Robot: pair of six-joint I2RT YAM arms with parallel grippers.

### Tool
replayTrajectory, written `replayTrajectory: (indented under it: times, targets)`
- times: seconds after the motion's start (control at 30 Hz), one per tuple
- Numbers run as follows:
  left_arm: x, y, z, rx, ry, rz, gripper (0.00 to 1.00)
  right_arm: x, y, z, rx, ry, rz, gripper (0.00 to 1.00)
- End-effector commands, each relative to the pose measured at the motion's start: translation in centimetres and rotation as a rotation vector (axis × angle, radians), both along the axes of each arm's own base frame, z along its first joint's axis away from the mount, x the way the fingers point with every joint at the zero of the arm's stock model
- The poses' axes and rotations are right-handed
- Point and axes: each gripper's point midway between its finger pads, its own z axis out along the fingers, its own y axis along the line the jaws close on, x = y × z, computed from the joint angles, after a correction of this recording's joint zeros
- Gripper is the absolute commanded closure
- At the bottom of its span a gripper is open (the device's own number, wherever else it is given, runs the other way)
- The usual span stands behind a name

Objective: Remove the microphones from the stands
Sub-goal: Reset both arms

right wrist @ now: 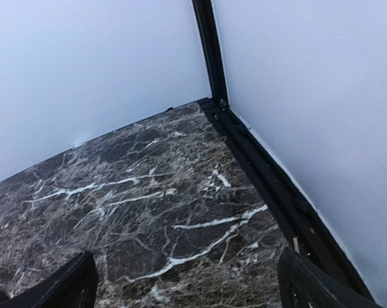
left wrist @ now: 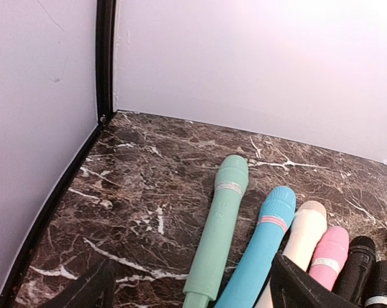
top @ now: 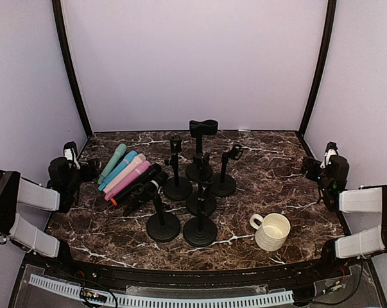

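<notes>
Several black stands (top: 200, 231) cluster mid-table, their clips looking empty. Left of them, microphones lie side by side on the marble: green (top: 112, 163), blue (top: 119, 169), cream (top: 126, 172), pink (top: 130, 179) and two black ones (top: 142, 186). The nearer black one crosses the clip of the front-left stand (top: 163, 226); I cannot tell whether it sits in it. My left gripper (top: 71, 163) hovers open at the left edge, just left of the green (left wrist: 219, 237) and blue (left wrist: 264, 256) microphones. My right gripper (top: 325, 165) is open at the right edge above bare marble (right wrist: 180, 218).
A cream mug (top: 272, 231) stands at the front right of the table. Grey walls with black corner posts (top: 71, 70) close in the back and sides. The right wall's black base rail (right wrist: 270, 179) runs close beside my right gripper (right wrist: 187, 289).
</notes>
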Motion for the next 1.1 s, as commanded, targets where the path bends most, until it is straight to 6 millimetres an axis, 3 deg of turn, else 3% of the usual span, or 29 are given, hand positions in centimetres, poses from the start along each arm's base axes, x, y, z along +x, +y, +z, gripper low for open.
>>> replayTrajectory:
  times: [0.0, 0.1, 0.23, 0.37, 0.47, 0.63, 0.9, 1.07]
  targets:
    - [-0.4, 1.7, 5.0, 0.069, -0.226, 0.085, 0.14, 1.4, -0.8, 3.1, -0.062, -0.161, 0.002, 0.01]
    - [-1.2, 1.9, 5.8, 0.145, -0.256, 0.093, 0.15, 2.1, -0.6, 1.9, -0.055, -0.117, 0.025, 0.01]
    - [-2.8, 2.8, 4.3, 0.186, -0.208, 0.137, 0.1, 2.2, -0.5, 1.3, -0.055, -0.107, 0.028, 0.01]
    - [-1.9, 1.5, 1.8, 0.194, -0.113, 0.051, 0.08, 1.8, -0.7, 0.8, -0.058, -0.115, 0.019, 0.01]
    - [-1.4, 0.0, 1.8, 0.204, -0.154, -0.034, 0.06, 1.7, -0.5, 0.7, -0.068, -0.125, 0.027, 0.02]
    - [-1.1, -1.6, -0.2, 0.243, -0.172, -0.137, 0.06, -0.1, 0.2, 1.6, -0.088, -0.198, 0.066, 0.01]
    - [0.2, -0.5, -0.9, 0.23, -0.113, -0.08, 0.01, -0.9, 0.4, 2.2, -0.115, -0.23, 0.076, 0.01]
    - [0.5, -1.6, -1.3, 0.241, -0.102, -0.15, 0.01, -1.5, -0.9, 2.7, -0.154, -0.256, 0.002, 0.02]
